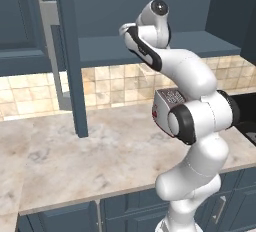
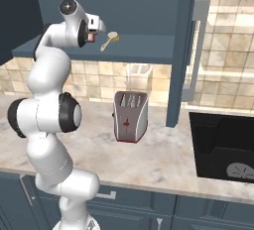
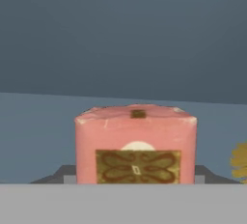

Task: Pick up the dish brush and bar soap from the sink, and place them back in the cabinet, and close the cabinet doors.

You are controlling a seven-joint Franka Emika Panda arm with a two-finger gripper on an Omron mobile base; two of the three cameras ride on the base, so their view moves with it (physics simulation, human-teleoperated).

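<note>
My gripper is up inside the open cabinet, just above its shelf. In the hand view the gripper is shut on the bar soap, a pinkish-red block with a gold label, with a dark fingertip showing at each side. A sliver of the soap peeks out under the hand. The dish brush lies on the shelf just right of the hand, a yellow part of it at the hand view's right edge. Both cabinet doors stand open. The black sink is on the right.
A red-and-silver toaster stands on the marble counter below the shelf. The open right door's long silver handle hangs over the counter near the sink. The left door's handle juts out to the arm's left.
</note>
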